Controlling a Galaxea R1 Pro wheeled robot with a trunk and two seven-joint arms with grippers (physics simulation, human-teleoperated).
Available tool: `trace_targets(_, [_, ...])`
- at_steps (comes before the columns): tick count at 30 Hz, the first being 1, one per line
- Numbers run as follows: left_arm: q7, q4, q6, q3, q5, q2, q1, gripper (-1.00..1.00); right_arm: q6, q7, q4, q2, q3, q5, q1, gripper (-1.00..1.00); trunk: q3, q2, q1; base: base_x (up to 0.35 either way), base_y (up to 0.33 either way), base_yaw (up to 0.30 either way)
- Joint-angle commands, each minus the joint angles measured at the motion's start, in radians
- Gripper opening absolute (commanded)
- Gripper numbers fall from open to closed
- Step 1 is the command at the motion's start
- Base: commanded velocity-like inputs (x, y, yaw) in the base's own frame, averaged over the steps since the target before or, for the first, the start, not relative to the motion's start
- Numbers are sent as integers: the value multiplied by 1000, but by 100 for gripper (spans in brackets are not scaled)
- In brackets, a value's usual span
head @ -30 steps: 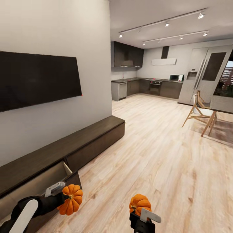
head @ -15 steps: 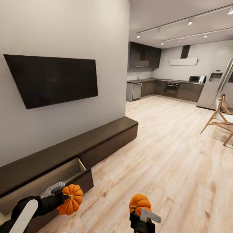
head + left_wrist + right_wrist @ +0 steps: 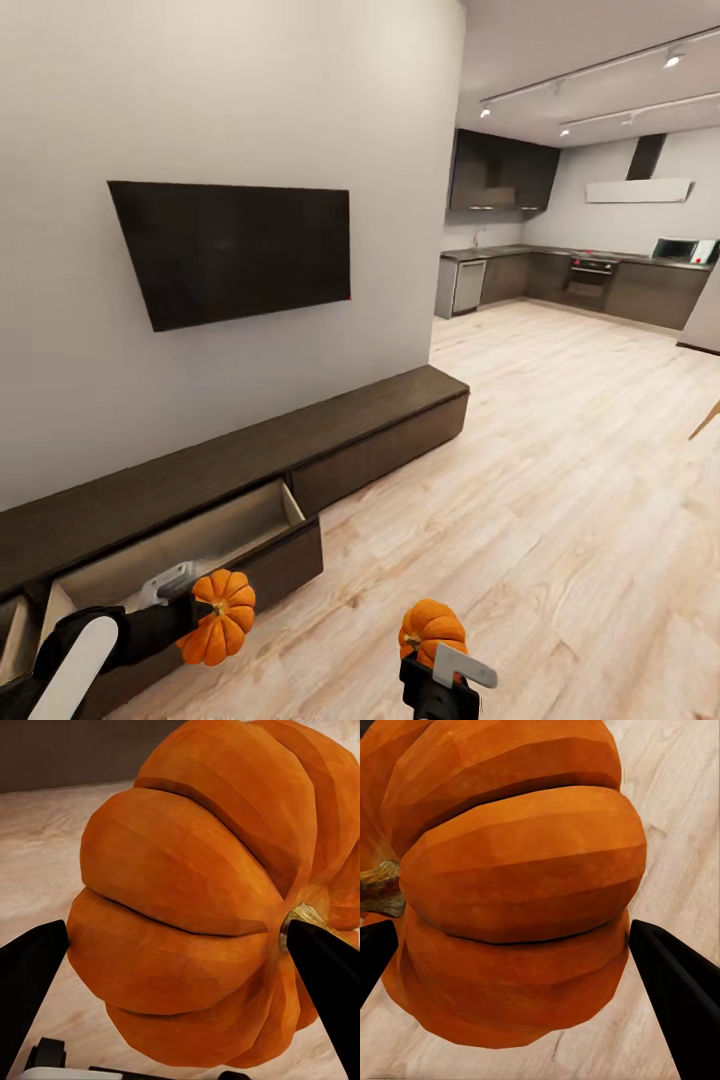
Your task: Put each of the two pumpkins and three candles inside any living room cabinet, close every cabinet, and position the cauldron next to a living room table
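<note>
In the head view my left gripper (image 3: 205, 620) is shut on one orange ribbed pumpkin (image 3: 224, 634), held just in front of the open drawer (image 3: 200, 540) of the long dark brown cabinet (image 3: 380, 420). My right gripper (image 3: 436, 652) is shut on the other pumpkin (image 3: 432, 626), above the wood floor. Up close, the left wrist view has its pumpkin (image 3: 202, 907) between two black fingers (image 3: 30, 982). The right wrist view has its pumpkin (image 3: 510, 877) clamped the same way. The drawer's pale inside looks empty. The candles and the cauldron are out of view.
A black TV (image 3: 240, 250) hangs on the white wall above the cabinet. At the far left edge a second drawer (image 3: 12, 630) seems partly open. Light wood floor (image 3: 560, 480) stretches right toward a dark kitchen (image 3: 600, 280) at the back.
The head camera has turned left, so cabinet, TV and kitchen slid right in the picture and the chair and table left it. Both grippers still hold their pumpkins the same way.
</note>
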Motion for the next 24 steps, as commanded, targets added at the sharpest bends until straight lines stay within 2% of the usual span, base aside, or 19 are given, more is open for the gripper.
trace_targets(1, [1, 0, -1, 0, 3, 0, 0, -100, 1, -3, 0, 0, 0, 2, 0, -100, 3, 7, -4, 0, 0, 291])
trace_targets(24, [1, -1, 2, 0, 3, 0, 0, -100, 2, -3, -2, -1, 0, 2, 0, -100, 75, 168, -92, 0, 0, 291])
